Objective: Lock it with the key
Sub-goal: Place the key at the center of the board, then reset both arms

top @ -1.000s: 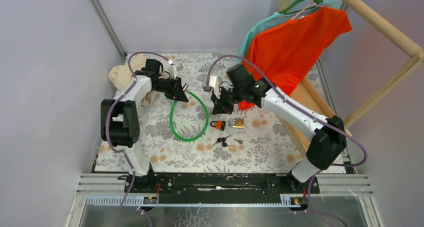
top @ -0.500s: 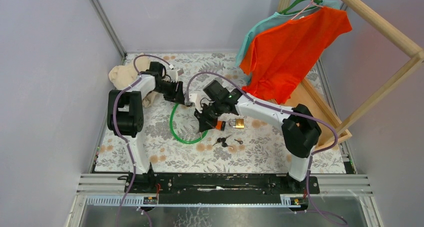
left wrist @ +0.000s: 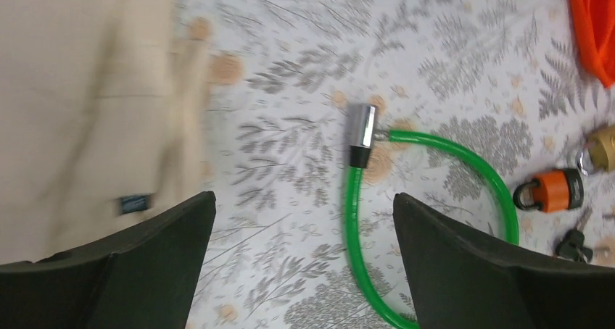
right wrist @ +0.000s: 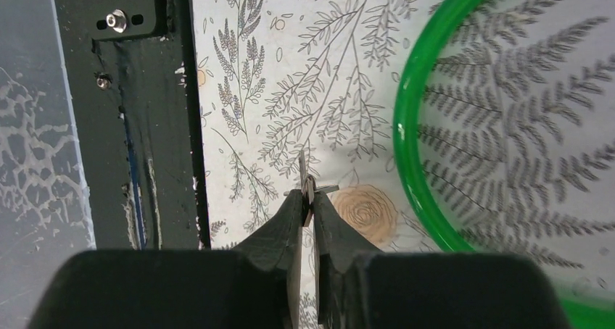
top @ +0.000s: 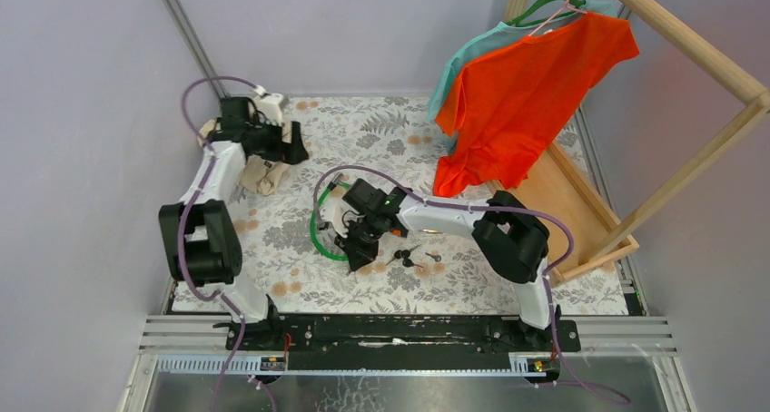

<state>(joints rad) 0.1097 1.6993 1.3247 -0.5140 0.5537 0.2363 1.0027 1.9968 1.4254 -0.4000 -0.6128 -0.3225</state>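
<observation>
A green cable lock (left wrist: 428, 144) lies looped on the floral mat, its silver end (left wrist: 361, 125) free. An orange padlock (left wrist: 552, 191), a brass padlock (left wrist: 602, 149) and dark-headed keys (left wrist: 573, 243) lie to its right. My left gripper (left wrist: 301, 206) hangs wide open above the mat, holding nothing, back left near the beige cloth (top: 259, 171). My right gripper (right wrist: 307, 198) is shut on a thin metal key (right wrist: 307, 180), just above the mat beside the cable lock (right wrist: 410, 162). From above, the right gripper (top: 356, 249) sits at the cable lock's (top: 313, 223) near edge.
Orange and teal shirts (top: 536, 85) hang on a wooden rack (top: 567, 199) at the right. Loose keys (top: 409, 258) lie right of my right gripper. The black base rail (right wrist: 145, 126) runs along the mat's near edge. Grey walls enclose the table.
My left gripper let go of the cable lock's end, opened wide and swung back left over the beige cloth. My right arm moved left and nearer, to the loop's near edge, key pinched.
</observation>
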